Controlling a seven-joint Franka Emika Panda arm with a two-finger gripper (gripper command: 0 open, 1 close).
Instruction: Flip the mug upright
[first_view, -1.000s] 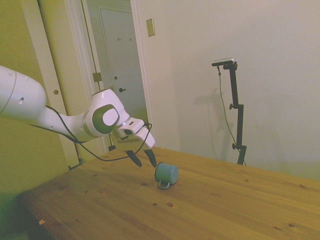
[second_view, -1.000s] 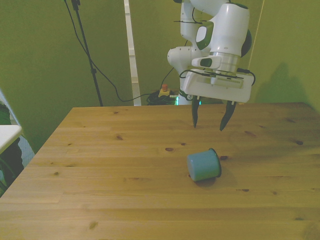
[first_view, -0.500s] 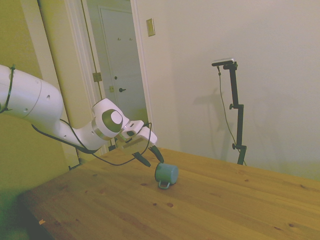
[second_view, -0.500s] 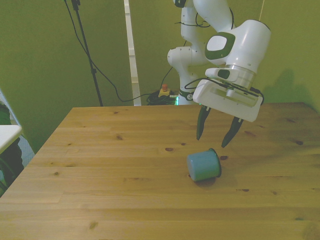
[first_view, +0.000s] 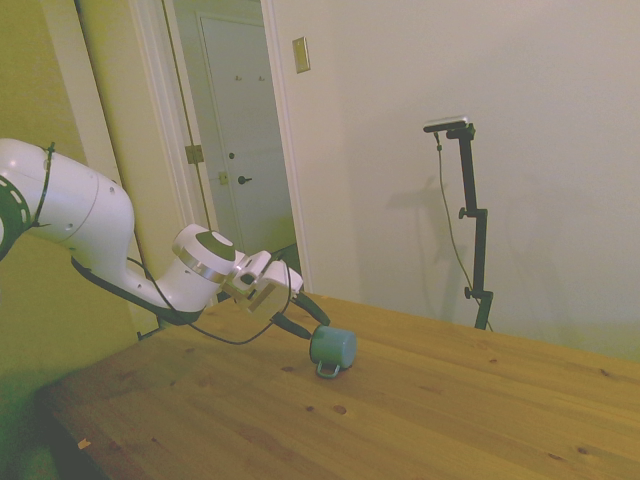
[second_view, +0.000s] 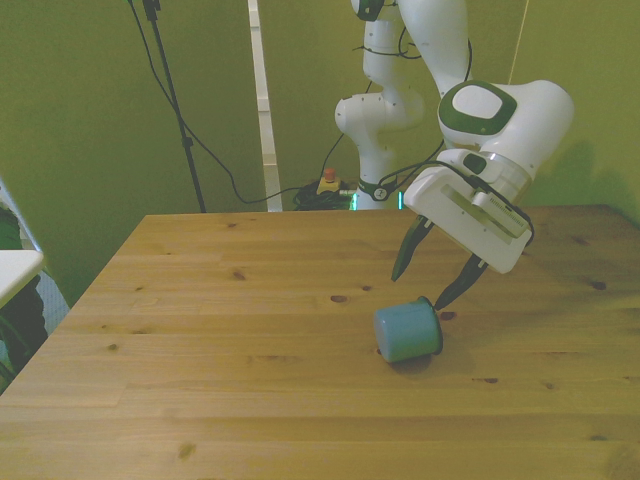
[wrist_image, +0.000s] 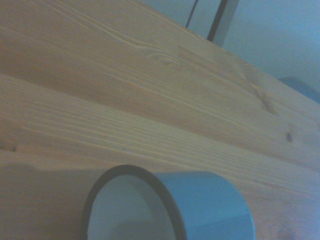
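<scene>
The mug (first_view: 332, 348) lies on its side on the wooden bench (first_view: 420, 410), roughly mid-bench in the front view (second_view: 408, 331). Its loop handle (first_view: 327, 371) points down against the bench surface in the side view. In the front view the closed base of the mug faces left and its rim faces right. The wrist view looks into the pale interior past the dark-edged rim (wrist_image: 165, 205).

The white arm (first_view: 70, 220) reaches in low and steeply tilted, so the claw (second_view: 432, 276) approaches the mug's mouth on a downward slant. The claw is open, its two dark fingers (second_view: 404, 256) spread apart and gripping nothing. One fingertip sits right at the mug's rim on the front view's right; contact cannot be judged. The other finger hangs free above the bench, clear of the mug.
</scene>
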